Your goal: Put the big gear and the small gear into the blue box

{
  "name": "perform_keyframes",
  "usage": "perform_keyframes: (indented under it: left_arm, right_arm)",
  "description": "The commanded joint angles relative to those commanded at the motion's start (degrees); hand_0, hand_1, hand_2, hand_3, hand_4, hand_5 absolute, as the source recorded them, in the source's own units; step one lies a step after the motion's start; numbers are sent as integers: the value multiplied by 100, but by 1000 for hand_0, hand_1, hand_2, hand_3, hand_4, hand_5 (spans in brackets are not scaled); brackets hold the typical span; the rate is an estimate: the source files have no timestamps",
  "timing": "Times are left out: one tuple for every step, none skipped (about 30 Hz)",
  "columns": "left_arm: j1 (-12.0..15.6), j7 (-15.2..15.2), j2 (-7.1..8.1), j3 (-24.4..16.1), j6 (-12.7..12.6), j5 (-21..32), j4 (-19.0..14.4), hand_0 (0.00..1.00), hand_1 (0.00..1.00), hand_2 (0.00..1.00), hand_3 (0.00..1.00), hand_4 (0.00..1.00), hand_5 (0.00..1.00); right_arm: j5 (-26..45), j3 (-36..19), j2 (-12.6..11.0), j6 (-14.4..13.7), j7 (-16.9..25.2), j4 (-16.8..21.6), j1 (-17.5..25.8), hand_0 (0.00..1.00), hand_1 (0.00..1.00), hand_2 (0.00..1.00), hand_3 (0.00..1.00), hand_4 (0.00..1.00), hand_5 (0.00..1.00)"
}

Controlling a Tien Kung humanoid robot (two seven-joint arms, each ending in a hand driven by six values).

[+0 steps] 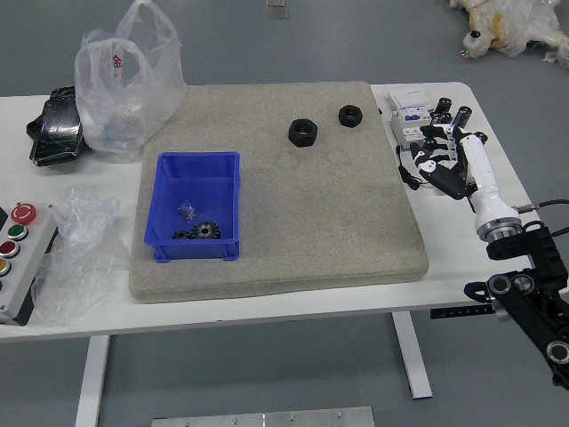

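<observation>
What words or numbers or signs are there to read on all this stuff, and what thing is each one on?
"金", a red sign on the see-through plastic bag.
Small print on the white box: too tiny and blurred to read.
I can't read any other text.

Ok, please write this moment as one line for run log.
big gear: in box | small gear: in box | right hand: over table's right side, fingers open | left hand: unseen

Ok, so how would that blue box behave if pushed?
The blue box would probably keep its shape, since its walls stand straight. Being broad and low, it should slide rather than tip. The big gear and small gear inside might shift.
</observation>
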State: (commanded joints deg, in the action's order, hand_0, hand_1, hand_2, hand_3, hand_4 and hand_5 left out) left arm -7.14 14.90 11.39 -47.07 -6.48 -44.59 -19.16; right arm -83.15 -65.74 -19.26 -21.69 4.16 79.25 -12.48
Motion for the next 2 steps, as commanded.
perform_keyframes:
  left_arm:
    - [3,-8,-6,11,-5,16,0,637,515,538,651,638,297]
    - [7,-13,-12,19,-8,30,-1,637,515,538,651,638,297]
  right_arm:
    - [-1,7,12,0,1,-4,-9,568,668,736,704,662,375]
    - [-1,11,24,-2,3,-6,-16,568,668,736,704,662,375]
